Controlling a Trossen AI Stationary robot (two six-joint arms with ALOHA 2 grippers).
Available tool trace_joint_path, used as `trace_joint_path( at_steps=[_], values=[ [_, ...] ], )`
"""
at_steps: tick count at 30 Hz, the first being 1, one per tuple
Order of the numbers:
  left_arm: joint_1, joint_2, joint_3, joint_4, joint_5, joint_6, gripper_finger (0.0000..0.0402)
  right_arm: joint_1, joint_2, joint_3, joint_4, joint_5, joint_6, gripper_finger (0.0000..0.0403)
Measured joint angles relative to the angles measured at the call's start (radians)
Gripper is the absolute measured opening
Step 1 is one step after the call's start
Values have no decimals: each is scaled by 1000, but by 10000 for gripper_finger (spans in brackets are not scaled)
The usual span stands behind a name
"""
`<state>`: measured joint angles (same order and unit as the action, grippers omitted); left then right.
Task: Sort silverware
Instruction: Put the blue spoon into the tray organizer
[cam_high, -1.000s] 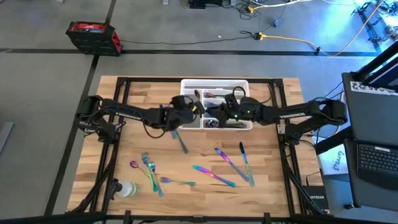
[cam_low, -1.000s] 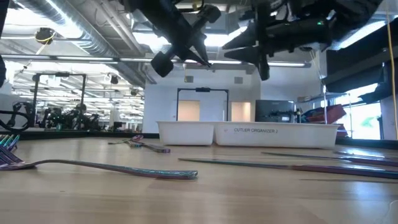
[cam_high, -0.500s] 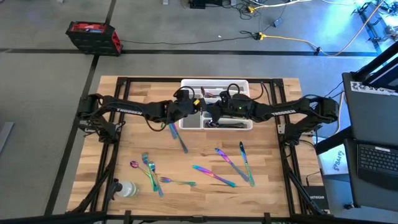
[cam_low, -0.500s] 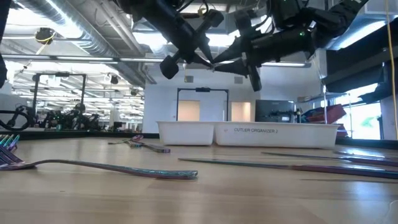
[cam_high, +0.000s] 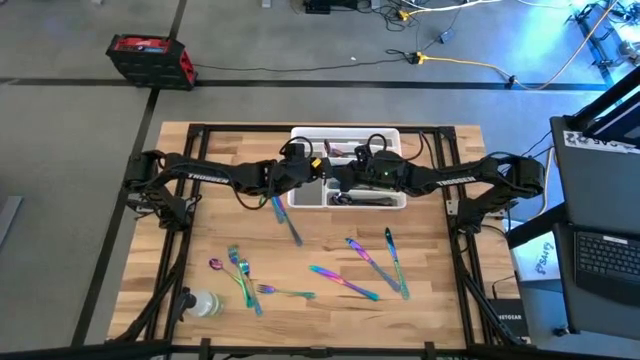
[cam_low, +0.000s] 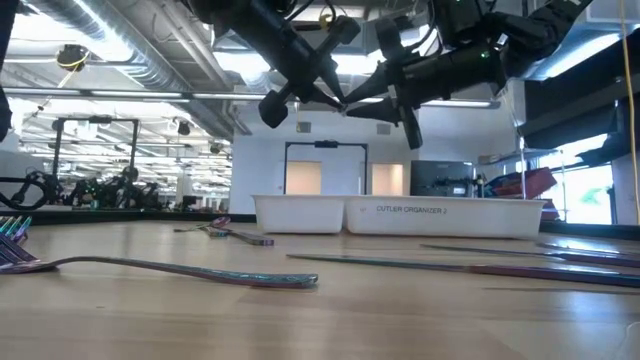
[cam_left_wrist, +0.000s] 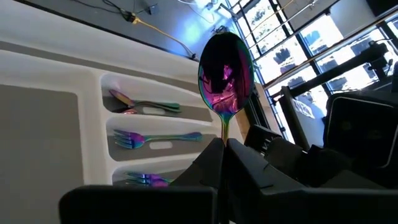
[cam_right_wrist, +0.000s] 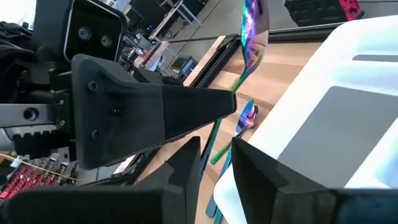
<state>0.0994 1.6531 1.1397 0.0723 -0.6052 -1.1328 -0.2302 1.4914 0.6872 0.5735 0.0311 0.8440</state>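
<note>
White compartmented tray (cam_high: 396, 136) directly under jaws, at far middle of wooden bench (cam_high: 440, 300). Clear plastic bottle (cam_high: 203, 303) well apart from jaws, near front-left corner. Red toolbox (cam_high: 150, 58) on floor beyond bench. Laptop (cam_high: 607, 258) off right side.

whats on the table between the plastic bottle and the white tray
In the high view, between the bottle and the tray lie a spoon, three forks and, nearer the tray, at least two slim pieces on bare wood.
</note>
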Motion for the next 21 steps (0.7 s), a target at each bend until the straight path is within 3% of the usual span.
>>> trace_joint_path(
  at_steps=[7, 21],
  values=[
    [0, 0, 0, 0, 0, 3, 0, 0, 3, 0, 1, 1, 18, 74],
    [-1, 0, -2, -2, 0, 25, 0, 2, 130, 56, 21, -42, 4, 59]
  ],
)
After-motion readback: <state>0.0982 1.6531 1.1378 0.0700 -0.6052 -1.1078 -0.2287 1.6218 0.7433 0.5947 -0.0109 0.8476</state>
